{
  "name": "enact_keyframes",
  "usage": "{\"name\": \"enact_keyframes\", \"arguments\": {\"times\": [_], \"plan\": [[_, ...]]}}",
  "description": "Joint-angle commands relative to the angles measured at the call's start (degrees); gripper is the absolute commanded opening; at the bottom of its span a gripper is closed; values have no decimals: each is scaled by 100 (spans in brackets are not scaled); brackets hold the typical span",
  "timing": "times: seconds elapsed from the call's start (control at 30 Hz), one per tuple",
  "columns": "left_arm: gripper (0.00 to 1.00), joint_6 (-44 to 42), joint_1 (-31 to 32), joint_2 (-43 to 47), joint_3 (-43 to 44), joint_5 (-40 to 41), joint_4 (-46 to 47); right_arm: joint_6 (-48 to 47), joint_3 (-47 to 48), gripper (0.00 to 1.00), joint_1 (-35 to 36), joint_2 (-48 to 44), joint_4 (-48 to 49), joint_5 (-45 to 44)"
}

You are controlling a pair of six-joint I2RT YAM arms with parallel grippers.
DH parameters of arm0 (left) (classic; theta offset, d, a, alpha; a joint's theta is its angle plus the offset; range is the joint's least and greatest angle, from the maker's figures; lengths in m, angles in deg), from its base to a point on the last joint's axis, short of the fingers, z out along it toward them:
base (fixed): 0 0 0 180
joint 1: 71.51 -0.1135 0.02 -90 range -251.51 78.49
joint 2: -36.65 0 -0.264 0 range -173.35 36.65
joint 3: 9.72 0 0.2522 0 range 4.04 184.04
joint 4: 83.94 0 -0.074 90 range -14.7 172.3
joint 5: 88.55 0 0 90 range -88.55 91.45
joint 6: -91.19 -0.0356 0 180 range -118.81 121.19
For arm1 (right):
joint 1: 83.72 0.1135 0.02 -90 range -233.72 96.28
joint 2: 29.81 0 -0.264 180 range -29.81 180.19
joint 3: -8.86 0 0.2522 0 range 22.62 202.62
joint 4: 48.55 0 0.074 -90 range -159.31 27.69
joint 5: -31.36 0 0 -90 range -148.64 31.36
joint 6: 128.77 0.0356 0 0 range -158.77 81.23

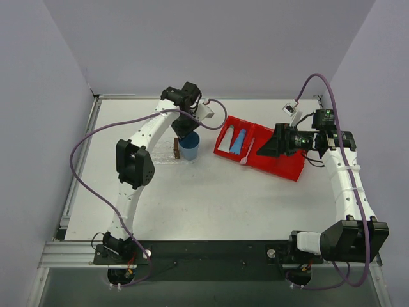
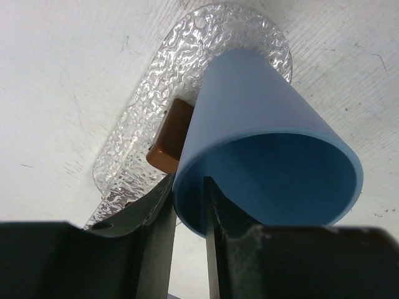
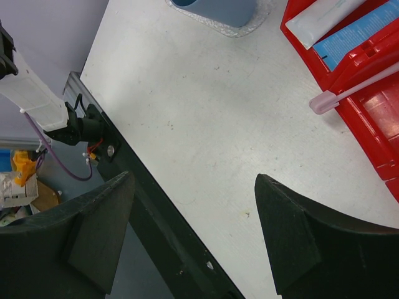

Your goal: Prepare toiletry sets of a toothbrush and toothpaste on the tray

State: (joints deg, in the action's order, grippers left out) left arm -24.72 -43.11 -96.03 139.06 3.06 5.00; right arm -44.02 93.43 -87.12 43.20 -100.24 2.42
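**While nothing is paired, both arms stand ready**

Although the left pincer (image 2: 190,212) straddles the rim of the round blue plastic cup (image 2: 268,143), one finger inside and one outside, no set is made. The cup sits at one end of the long transparent bumpy plastic tray (image 2: 187,68), left of centre in the top view, just beside a small brown block (image 2: 169,140). I cannot tell whether it rests flat.

Right of centre on the white table (image 1: 211,204), the slim pinkish-white toothbrush (image 1: 248,150) lies beside the divider of the red two-compartment plastic bin (image 1: 284,167). The flat bright blue toothpaste tube (image 1: 238,142) and the flat white-grey toothpaste tube (image 1: 225,141) lie in its left compartment. The right pincer (image 3: 193,230) is spread wide, holding nothing, near the bin.

I judge the cup is being settled. Next, the right pincer would have to pinch the thin toothbrush handle squarely where it runs beside the divider, then carry it leftward.

Pale print shows on the blue tube, too small to read.
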Motion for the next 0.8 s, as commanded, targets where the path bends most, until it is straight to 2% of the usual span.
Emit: {"name": "enact_keyframes", "arguments": {"times": [0.0, 0.17, 0.2, 0.27, 0.77], "plan": [[34, 7, 25, -91, 411, 68, -1262, -160, -49, 73, -12, 55, -12, 231], [36, 16, 25, -135, 648, 138, -1262, -160, -49, 73, -12, 73, -12, 240], [40, 7, 34, -144, 657, 147, -1253, -160, -49, 73, -12, 73, -12, 240], [42, 7, 34, -144, 701, 182, -1235, -160, -58, 73, -12, 64, -12, 240], [44, -28, 34, 383, 684, 349, -867, -212, -76, 73, -12, 11, -12, -67]]}}
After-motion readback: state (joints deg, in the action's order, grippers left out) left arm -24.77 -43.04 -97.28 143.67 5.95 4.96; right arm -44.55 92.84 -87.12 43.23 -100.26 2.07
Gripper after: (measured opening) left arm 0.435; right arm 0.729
